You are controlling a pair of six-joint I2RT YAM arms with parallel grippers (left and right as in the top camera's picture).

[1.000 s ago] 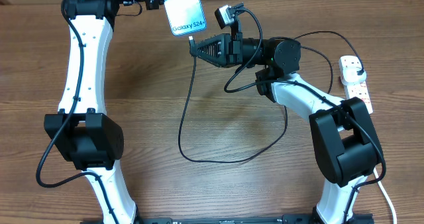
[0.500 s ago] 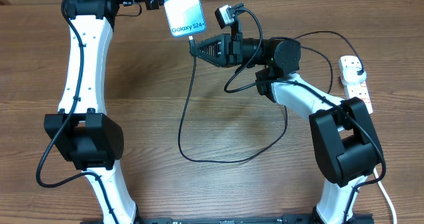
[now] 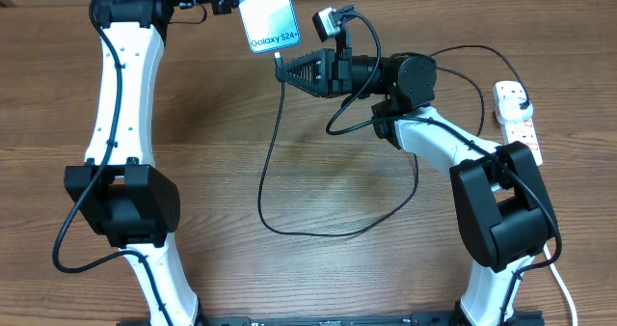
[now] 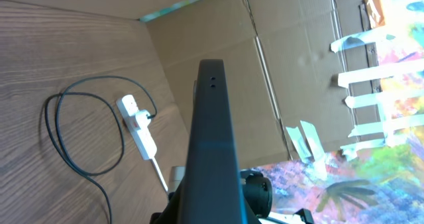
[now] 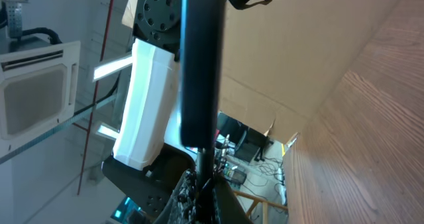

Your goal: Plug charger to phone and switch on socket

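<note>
Overhead, we see the wooden tabletop point(image 3: 212, 152), with the socket point(image 3: 517, 123) lying near its right edge. Our left fingers point(image 3: 228, 0) clamp the phone point(image 3: 268, 22) aloft at the far side. Our right fingers point(image 3: 301, 70) pinch the charger point(image 3: 270, 172) tip just below the phone's lower edge.

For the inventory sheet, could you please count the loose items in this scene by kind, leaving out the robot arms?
phone: 1
black charger cable: 1
white power strip: 1
Total: 3
</note>
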